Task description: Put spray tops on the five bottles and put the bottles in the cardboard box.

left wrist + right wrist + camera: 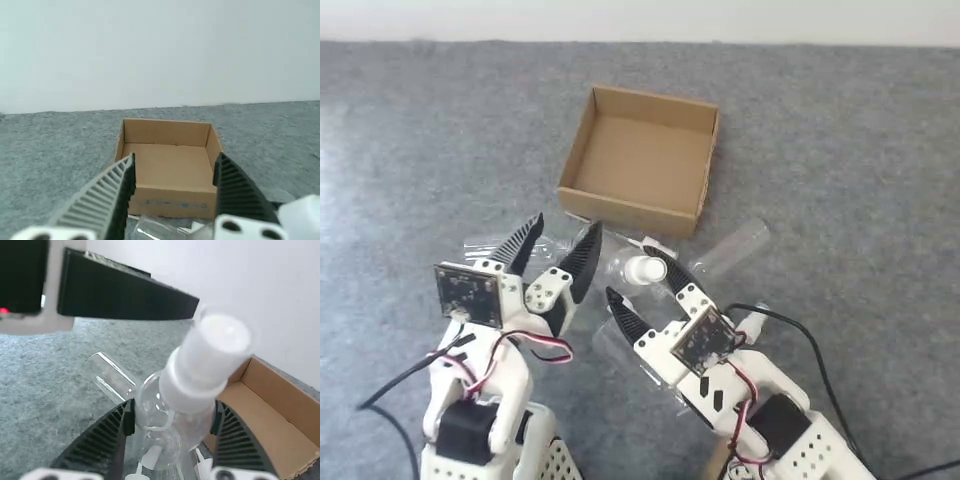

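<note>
Grey carpet [840,150] covers the table. The box [630,208] sits open on it toward the far side, its brown floor in plain sight, and a white wall [160,50] rises behind it.

The right gripper [628,270] is closed around a clear bottle [170,430] — its fingers [100,445] press on either side of the rounded body, just under the neck. A white spray top [646,270] sits on that bottle. The bottle is held in front of the box's near wall, close to it but not touching, and it is tilted rather than upright.

The left gripper [566,224] stands partly open and holds nothing. It hangs just beside the right gripper, aimed at the near wall of the box. In the left wrist view the box shows between its two black fingers [112,195].

A loose bottle [735,243] lies on its side on the carpet near the box's near right corner, apart from both grippers. Another one shows in the right wrist view beyond the held bottle. More clear bottles [485,245] lie flat on the carpet beside and under the grippers — how many I cannot tell.
</note>
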`<state>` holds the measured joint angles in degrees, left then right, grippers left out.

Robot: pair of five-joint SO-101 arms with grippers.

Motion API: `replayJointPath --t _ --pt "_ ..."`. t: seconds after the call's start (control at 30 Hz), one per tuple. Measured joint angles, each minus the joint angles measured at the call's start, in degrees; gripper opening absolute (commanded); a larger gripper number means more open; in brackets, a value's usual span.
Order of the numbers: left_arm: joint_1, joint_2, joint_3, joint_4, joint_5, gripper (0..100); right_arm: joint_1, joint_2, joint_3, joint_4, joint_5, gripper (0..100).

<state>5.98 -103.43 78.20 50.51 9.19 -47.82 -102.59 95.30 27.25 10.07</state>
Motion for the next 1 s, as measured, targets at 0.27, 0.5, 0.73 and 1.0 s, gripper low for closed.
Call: replayJointPath --t 0.27,0.5,0.73,1.0 --pt "-10.7 0.0 0.0 -1.7 -0.6 24 2.4 0.0 0.0 0.7 0.0 14.4" --pt "-17.8 0.0 2.6 -1.7 -0.8 24 4.1 0.0 0.0 0.7 0.0 14.4" --pt "-22.8 0.1 9.0 -1.7 -0.8 24 4.1 0.0 0.0 3.7 0.0 14.4" --pt "-23.3 0.1 12.3 -1.7 -0.8 24 6.4 0.0 0.0 3.7 0.0 14.4"
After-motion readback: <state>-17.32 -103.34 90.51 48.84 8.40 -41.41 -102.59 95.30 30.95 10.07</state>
